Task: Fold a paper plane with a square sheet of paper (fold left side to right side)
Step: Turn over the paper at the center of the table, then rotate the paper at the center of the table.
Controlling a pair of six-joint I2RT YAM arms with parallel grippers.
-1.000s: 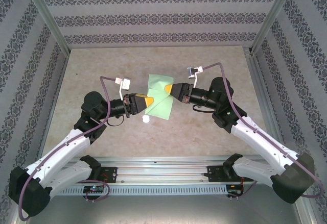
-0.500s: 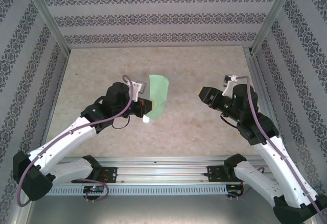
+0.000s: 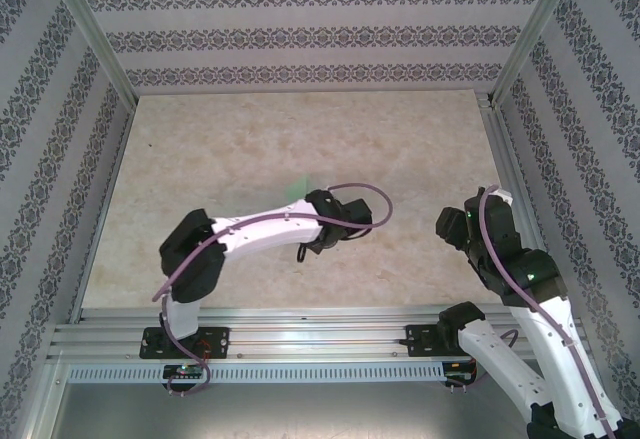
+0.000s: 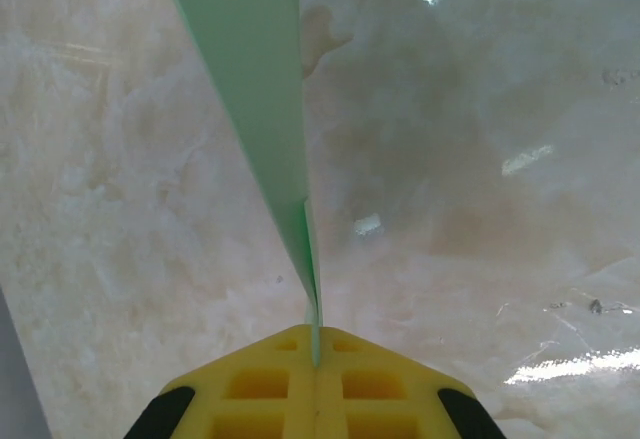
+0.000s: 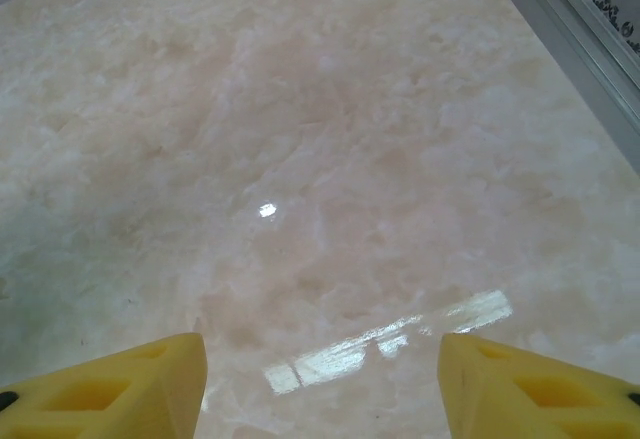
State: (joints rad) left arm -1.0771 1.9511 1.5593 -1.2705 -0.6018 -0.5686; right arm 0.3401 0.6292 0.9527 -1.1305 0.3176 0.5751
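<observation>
I had the left gripper [image 4: 316, 344] clamped on the square sheet of paper [image 4: 250, 79], which ran edge-on straight ahead of its fingertips, mid left-to-right fold by my reckoning, while the right gripper [image 5: 320, 379] gaped over bare table [image 5: 300, 139], so next I needed to lay that edge down squarely.

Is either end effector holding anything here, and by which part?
The left end effector pinches the green paper by its near edge; the right end effector is open and empty.
</observation>
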